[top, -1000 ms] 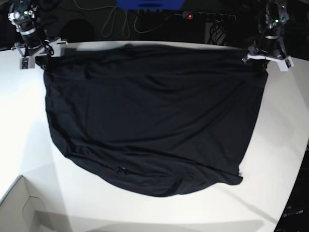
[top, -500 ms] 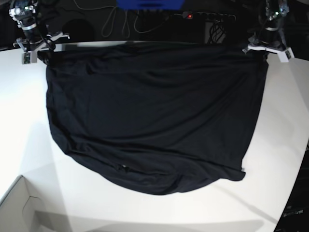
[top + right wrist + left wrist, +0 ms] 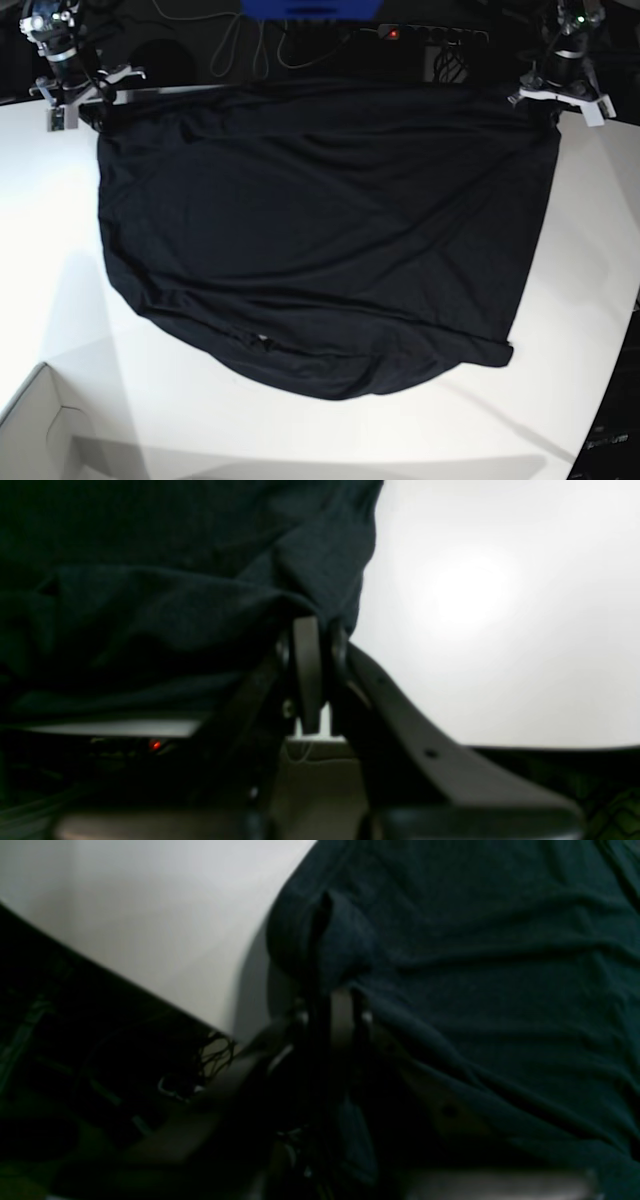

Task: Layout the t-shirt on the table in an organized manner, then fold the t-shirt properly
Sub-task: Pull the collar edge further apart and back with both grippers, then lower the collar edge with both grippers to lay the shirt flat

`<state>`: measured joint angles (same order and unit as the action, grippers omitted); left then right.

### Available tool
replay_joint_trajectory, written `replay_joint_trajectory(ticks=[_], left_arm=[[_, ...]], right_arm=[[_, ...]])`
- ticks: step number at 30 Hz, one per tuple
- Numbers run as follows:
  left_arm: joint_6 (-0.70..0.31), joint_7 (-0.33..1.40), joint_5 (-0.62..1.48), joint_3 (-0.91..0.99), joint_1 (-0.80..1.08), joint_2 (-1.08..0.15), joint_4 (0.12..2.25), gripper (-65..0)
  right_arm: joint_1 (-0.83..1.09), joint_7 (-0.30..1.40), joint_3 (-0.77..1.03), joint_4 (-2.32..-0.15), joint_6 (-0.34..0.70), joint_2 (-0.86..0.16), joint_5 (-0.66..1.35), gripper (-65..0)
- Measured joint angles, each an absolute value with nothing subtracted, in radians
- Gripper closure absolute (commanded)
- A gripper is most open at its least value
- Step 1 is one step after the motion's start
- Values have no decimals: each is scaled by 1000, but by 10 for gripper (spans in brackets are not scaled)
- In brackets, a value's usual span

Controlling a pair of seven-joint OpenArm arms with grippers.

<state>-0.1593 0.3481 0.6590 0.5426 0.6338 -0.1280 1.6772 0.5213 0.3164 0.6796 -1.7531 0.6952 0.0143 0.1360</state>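
In the base view, the t-shirt lies spread over the middle and far part of the table, its far edge stretched between the two grippers at the table's far rim. The right gripper pinches one far corner; the left gripper pinches the other. The near edge is bunched and uneven, with folds near the front. Judgement: the layout step is under way but not finished; no fold has been made. A white box corner sits at the near edge, well apart from the cloth. Cables and a power strip lie beyond the far rim, off the table.

In the left wrist view, the left gripper has its fingers together, clamped on a rolled lip of the t-shirt. Bare table shows beside the cloth.

In the right wrist view, the right gripper is likewise closed on the t-shirt at its edge, with open table beside it.

Nothing on the table obstructs the cloth. Judgement: the remaining obstacle is the wrinkled near hem, which needs flattening before folding.
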Motion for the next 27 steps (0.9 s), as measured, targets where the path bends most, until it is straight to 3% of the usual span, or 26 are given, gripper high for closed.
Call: replay_joint_trajectory(ticks=[27], left_arm=[[-157, 357, 663, 546, 473, -132, 1718, 0]], right_arm=[[432, 330, 677, -1805, 696, 14, 135, 0]])
